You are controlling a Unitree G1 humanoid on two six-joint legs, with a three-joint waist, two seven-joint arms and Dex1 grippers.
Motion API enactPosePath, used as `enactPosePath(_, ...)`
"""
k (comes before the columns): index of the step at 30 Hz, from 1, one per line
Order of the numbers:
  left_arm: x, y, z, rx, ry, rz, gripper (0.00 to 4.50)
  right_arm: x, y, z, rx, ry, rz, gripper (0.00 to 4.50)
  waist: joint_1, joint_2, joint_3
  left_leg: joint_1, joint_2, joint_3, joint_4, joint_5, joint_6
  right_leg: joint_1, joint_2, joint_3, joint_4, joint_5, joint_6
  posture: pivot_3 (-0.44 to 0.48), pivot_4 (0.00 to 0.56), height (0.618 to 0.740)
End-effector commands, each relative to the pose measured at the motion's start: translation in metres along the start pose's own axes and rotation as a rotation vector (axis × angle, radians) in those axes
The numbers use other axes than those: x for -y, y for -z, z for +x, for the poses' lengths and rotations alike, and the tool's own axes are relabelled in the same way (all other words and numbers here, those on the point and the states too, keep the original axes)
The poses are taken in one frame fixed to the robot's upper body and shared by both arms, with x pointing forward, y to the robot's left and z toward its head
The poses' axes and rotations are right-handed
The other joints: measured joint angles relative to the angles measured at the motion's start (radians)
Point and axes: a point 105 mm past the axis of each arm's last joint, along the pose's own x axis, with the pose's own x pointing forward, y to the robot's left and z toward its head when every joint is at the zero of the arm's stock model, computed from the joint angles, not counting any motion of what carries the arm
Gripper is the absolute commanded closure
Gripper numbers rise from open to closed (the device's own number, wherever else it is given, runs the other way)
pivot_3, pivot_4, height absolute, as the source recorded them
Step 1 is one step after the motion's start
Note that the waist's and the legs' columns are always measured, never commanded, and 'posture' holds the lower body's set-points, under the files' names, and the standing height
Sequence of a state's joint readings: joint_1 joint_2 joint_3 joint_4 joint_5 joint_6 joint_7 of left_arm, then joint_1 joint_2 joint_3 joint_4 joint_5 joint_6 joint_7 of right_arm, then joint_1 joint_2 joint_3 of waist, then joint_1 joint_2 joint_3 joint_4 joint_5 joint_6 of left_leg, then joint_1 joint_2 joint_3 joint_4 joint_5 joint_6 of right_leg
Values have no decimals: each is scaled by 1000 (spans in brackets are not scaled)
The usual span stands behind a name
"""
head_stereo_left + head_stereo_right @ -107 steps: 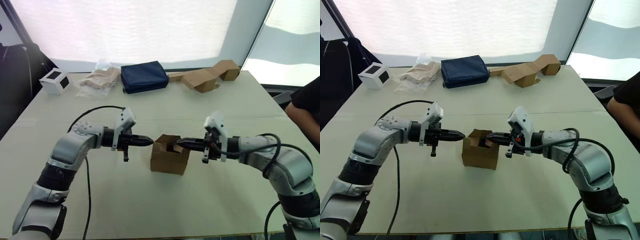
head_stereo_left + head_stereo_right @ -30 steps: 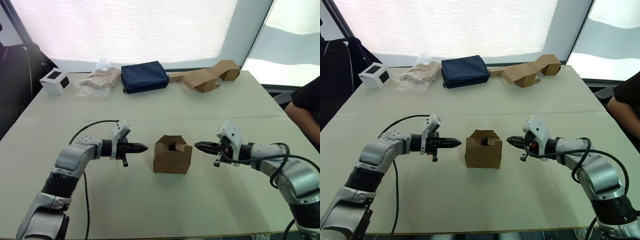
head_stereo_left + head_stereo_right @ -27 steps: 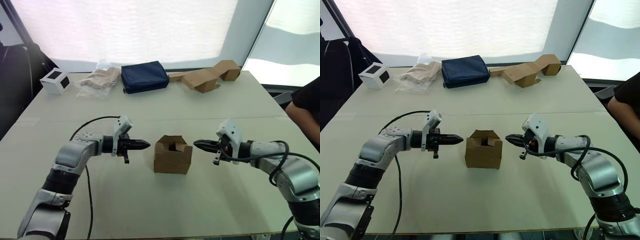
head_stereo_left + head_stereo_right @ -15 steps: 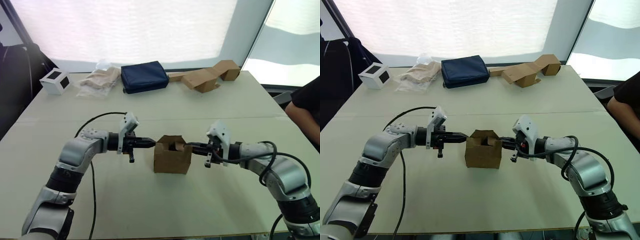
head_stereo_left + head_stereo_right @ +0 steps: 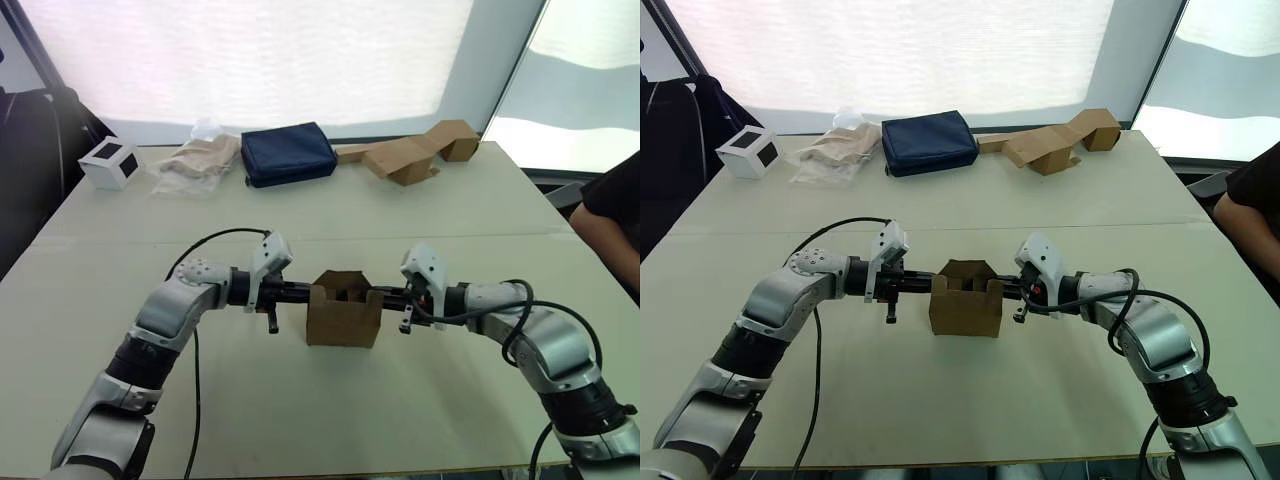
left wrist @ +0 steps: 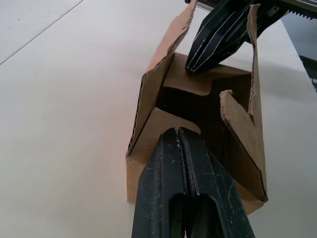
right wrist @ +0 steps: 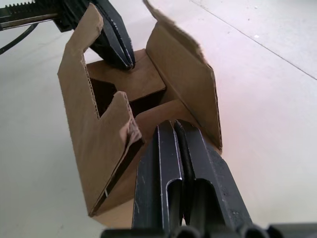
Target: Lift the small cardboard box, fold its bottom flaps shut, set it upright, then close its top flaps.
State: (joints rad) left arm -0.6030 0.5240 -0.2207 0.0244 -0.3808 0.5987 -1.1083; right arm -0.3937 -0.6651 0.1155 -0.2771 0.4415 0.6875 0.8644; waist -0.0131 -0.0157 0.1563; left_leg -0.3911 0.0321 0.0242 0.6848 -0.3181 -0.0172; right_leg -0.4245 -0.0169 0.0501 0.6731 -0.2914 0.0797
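Two closed grippers bracket the small brown cardboard box (image 5: 343, 310): left gripper (image 6: 178, 131) and right gripper (image 7: 173, 124) each press an end top flap (image 6: 173, 124) inward, equally near.

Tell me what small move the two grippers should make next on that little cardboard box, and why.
Probably press both inward flaps further down. The small cardboard box stands on the table with its upper end open. The left gripper and right gripper, both shut, each rest their tips on an opposite short flap folded inward, while the two longer flaps stand upright.
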Motion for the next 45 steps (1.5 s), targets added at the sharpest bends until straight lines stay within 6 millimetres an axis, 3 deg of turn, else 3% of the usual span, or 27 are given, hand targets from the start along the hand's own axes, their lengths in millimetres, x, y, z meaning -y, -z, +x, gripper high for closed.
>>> enactPosePath(1,-4,-3,-2,7,-23,8,4489,-1,-12,0,39,-10,-38,4500,0,0,0,0,0,0,0,0,0,0,0,0,0,0,0,0,150,740)
enactPosePath(4,-12,-22,-13,101,-51,-38,4489,1,-22,-6,70,3,-50,4500,0,0,0,0,0,0,0,0,0,0,0,0,0,0,0,0,150,740)
enactPosePath(8,-31,-58,-44,254,-130,-89,4489,3,-61,-31,185,28,-72,4500,0,0,1,-1,0,0,0,0,0,-1,0,0,0,0,0,0,150,740)
enactPosePath(13,-72,-35,-52,166,-392,48,4489,-14,-87,-41,189,43,-187,4500,1,2,-1,0,0,0,-1,0,0,0,-1,0,0,0,0,0,150,740)
enactPosePath(16,-85,-13,-43,107,-407,38,4489,-32,-92,-37,173,6,-229,4500,2,1,0,0,0,0,-1,0,0,-1,-1,0,0,0,0,0,150,740)
enactPosePath(21,-92,24,-18,2,-307,-80,4489,-68,-70,-20,61,-94,-283,4500,6,1,0,-1,-1,0,0,0,0,-1,-1,-1,-1,0,0,0,150,740)
enactPosePath(24,-76,34,6,-5,-155,-139,4489,-78,-52,-10,19,-103,-272,4500,3,0,0,-2,-3,0,0,0,0,-1,-1,-2,-3,0,0,0,150,740)
enactPosePath(30,-58,34,23,5,8,-175,4489,-74,-40,-1,-27,-66,-315,4500,-3,0,0,-2,-2,0,0,0,0,-1,0,-2,-2,0,0,0,150,740)
enactPosePath(35,-46,31,22,20,94,-188,4489,-62,-31,2,-61,-22,-340,4500,-3,0,0,-2,-1,-1,0,0,0,-1,2,-2,-2,0,0,0,150,740)
enactPosePath(45,-37,34,21,35,87,-183,4489,-50,-21,4,-68,-10,-312,4500,0,0,0,-2,-1,-1,0,0,0,-1,1,-2,-1,0,0,0,150,740)
